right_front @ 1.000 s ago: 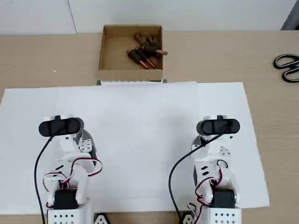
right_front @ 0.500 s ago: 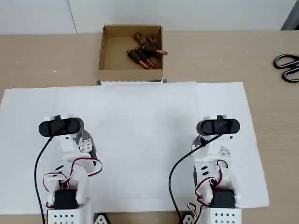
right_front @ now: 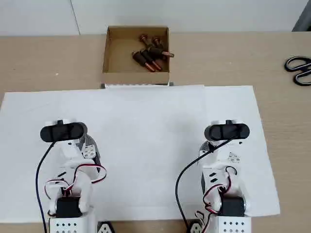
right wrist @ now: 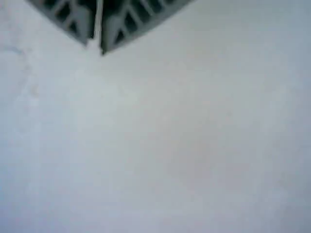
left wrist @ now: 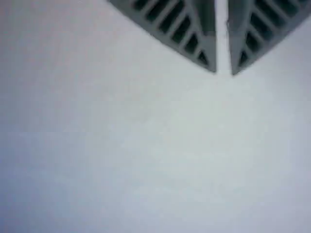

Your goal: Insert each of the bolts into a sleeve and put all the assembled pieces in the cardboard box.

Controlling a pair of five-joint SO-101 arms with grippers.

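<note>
While flat on the tan table (right_front: 48,63), white paper (right_front: 146,131), cardboard box (right_front: 115,54) beside.

You have no text, number or sign here that can be read. The white housing of one arm (right_front: 88,151) at the near edge of the table bears a small patch of dark marks. The other arm (right_front: 234,157) bears a like patch, and both are too small for you to make out. The cardboard box (right_front: 111,52) at the table's far edge shows you plain brown walls.
</note>
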